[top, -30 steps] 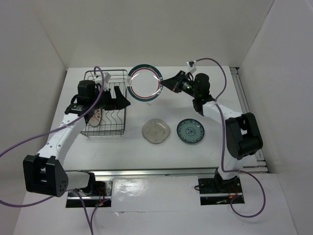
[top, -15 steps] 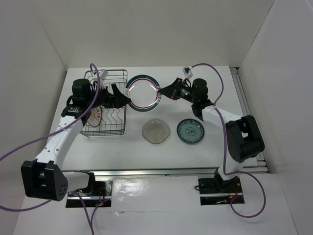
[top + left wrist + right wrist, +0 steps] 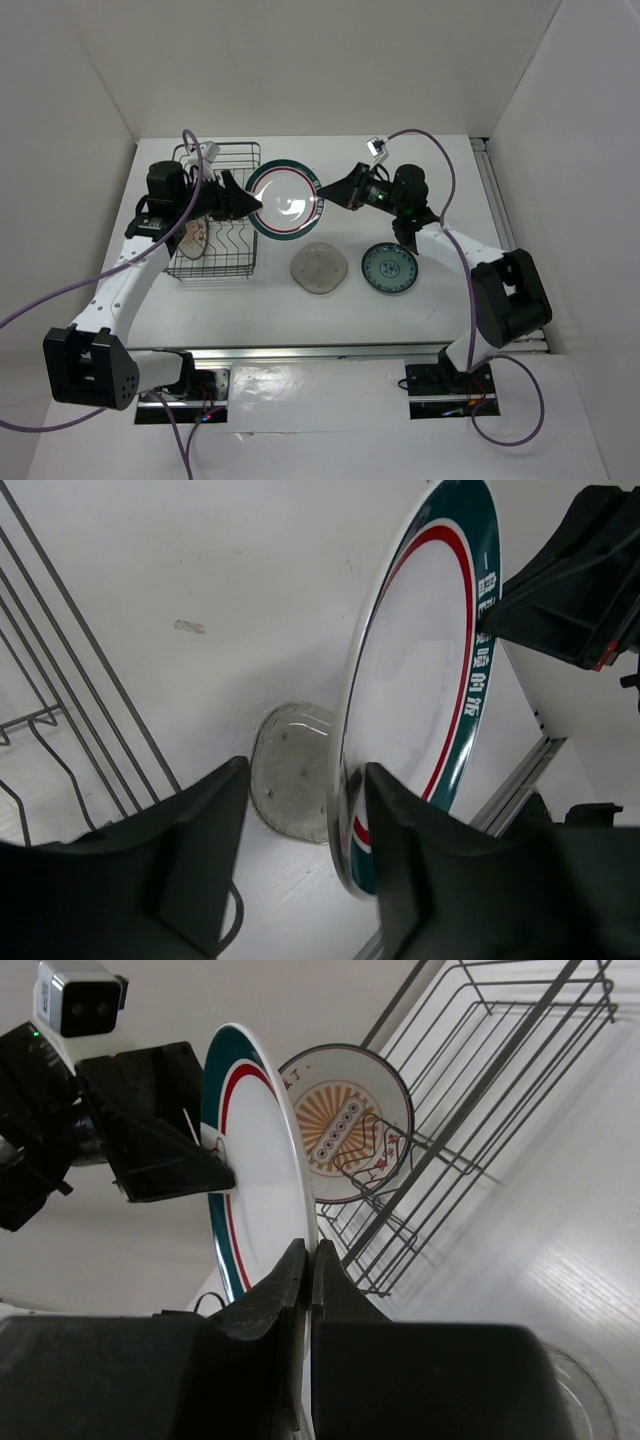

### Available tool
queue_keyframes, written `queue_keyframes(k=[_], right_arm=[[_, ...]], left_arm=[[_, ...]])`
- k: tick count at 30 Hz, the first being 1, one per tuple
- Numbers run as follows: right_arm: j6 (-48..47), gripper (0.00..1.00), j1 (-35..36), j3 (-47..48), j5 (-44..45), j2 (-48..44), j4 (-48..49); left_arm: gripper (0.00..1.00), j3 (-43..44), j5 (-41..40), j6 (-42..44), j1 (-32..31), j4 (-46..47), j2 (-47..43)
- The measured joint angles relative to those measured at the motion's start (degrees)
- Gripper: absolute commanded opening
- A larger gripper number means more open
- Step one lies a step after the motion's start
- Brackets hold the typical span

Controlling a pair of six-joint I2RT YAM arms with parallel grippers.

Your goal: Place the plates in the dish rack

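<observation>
The white plate with a dark teal rim band (image 3: 285, 200) hangs in the air just right of the dish rack (image 3: 215, 270). My right gripper (image 3: 325, 197) is shut on its right rim, as the right wrist view shows (image 3: 308, 1250). My left gripper (image 3: 247, 203) is open and straddles the plate's left rim (image 3: 420, 680). One finger (image 3: 400, 820) lies against the rim and the other stands well apart. The orange sunburst plate (image 3: 198, 238) stands in the rack (image 3: 345, 1120). The grey-beige plate (image 3: 319, 268) and the teal-blue plate (image 3: 390, 268) lie flat on the table.
The rack's wire dividers (image 3: 60, 680) lie to the left of my left gripper. The grey-beige plate (image 3: 295, 790) lies below the held plate. White walls enclose the table on three sides, and a metal rail (image 3: 500, 200) runs along its right edge.
My right arm carried the rimmed plate left, toward the rack. My left gripper stayed put, and the plate's left rim now sits between its open fingers.
</observation>
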Motion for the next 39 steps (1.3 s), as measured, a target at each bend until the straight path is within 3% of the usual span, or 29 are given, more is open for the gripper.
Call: queue_keyframes(k=[3,5,6,7,10,14,20,23,31,39], right_arm=[[-0.22,0.0,1.4,0.02,0.02,0.0,-0.22],[-1.31,0.0,1.7,0.0,0.61,0.09,-0.94],[-1.88,0.08,1.62,0.0,0.81,0.44,-1.14],[-2.01,0.25,1.64,0.0,0.72,0.63,-1.11],[-0.92,0.98,2.08,0.09,0.22,0.66,-0.61],[-2.36,1.0,3.65,0.52,0.76,0.46,-1.46],[-6.4,1.0,3.93,0.15,2.27,-2.08,-6.95],[-7.82,1.0,3.52,-0.15,2.58,-3.48,-8.09],[-10.8,1.0,1.95,-1.51,2.58,-4.48,-12.63],[-11.39,1.0,0.57,-4.81,1.9,-7.19,-14.12]], left_arm=[[0.2,0.0,1.33,-0.15,0.0,0.04,0.0],[0.0,0.04,3.3,-1.33,0.11,0.22,0.0],[0.0,0.33,4.85,-1.84,0.48,0.63,-0.07],[0.0,0.63,4.92,-1.9,0.48,0.5,-0.09],[0.0,0.72,4.31,-1.03,0.52,-0.04,0.02],[0.0,1.81,-3.13,1.49,0.11,-6.05,-0.57],[0.0,4.63,-37.73,9.53,-6.14,-14.43,-9.03],[0.0,4.85,-49.96,12.35,-9.94,-15.21,-11.61],[0.0,4.63,-68.43,16.61,-11.02,-18.32,-9.84],[0.0,3.1,-75.23,18.18,-11.04,-17.57,-8.2]])
